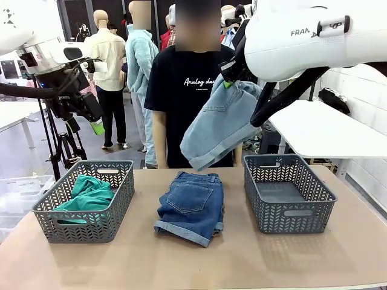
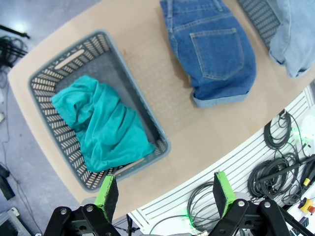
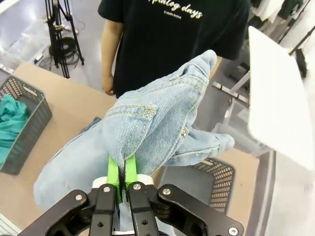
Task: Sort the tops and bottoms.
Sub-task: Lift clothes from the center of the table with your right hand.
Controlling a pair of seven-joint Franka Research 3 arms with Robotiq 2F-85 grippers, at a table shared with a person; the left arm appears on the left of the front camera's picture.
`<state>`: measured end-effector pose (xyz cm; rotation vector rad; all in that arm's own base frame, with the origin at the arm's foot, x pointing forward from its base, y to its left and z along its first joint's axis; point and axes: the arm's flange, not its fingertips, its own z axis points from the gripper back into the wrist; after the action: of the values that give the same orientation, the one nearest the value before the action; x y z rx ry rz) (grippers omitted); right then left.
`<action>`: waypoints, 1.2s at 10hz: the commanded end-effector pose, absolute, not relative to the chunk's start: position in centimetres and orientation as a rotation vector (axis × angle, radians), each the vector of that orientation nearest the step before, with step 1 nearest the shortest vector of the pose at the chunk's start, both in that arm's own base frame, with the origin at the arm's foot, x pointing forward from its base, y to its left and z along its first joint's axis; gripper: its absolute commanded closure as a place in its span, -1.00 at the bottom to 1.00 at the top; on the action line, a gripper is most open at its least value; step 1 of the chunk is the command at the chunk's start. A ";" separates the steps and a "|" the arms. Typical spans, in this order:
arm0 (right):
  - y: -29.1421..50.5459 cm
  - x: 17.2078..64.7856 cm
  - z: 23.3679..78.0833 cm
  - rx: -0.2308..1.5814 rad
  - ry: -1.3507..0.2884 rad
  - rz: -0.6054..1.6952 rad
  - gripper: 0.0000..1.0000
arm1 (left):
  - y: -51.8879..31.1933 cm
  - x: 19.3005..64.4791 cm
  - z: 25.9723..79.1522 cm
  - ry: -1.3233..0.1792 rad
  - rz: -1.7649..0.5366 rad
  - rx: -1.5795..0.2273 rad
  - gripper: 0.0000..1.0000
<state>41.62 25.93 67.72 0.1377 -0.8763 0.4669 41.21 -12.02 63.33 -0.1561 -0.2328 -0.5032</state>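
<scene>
The left gripper (image 2: 165, 194) hangs high over the table's left end. Its jaws are spread wide, with nothing between the green pads (image 2: 107, 191). Ahead of those jaws and well apart from them sits the left grey basket (image 2: 47, 78). The teal-green long shirt (image 2: 103, 125) lies crumpled inside it, covering most of its floor.

Farther out from the open jaws, past the basket's wall, the darker mid-blue denim shorts (image 2: 211, 49) lie folded on the tan table (image 1: 181, 260). The back pocket faces up and a cuffed hem shows. They lie between the two baskets and touch neither.

The right gripper (image 3: 122, 169) is raised above the table's right half, its jaws pinched nearly together on a fold of the pale light-blue denim shorts (image 3: 157, 118). The cloth bunches over and beyond the fingertips. In the front view it hangs down from them in the air, its lower end above the dark shorts. The right grey basket (image 1: 290, 220) stands below the closed jaws, well apart from them.

Beyond the held shorts, at the table's far side, stands a person in a black T-shirt with white lettering (image 1: 187, 84). One hand (image 3: 106, 86) hangs near the table edge.
</scene>
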 end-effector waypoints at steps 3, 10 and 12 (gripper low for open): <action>25.9 41.6 67.7 0.138 -0.876 0.467 1.00 | -12.0 41.2 63.4 -0.238 -0.491 -0.158 -1.00; 25.9 41.6 67.7 0.138 -0.876 0.467 1.00 | -12.0 41.2 63.4 -0.238 -0.491 -0.158 -1.00; 25.9 41.6 67.7 0.138 -0.876 0.467 1.00 | -12.0 41.2 63.4 -0.238 -0.491 -0.158 -1.00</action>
<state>41.75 26.07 67.38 0.1374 -0.8633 0.4670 41.22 -12.02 63.32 -0.1561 -0.2326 -0.5032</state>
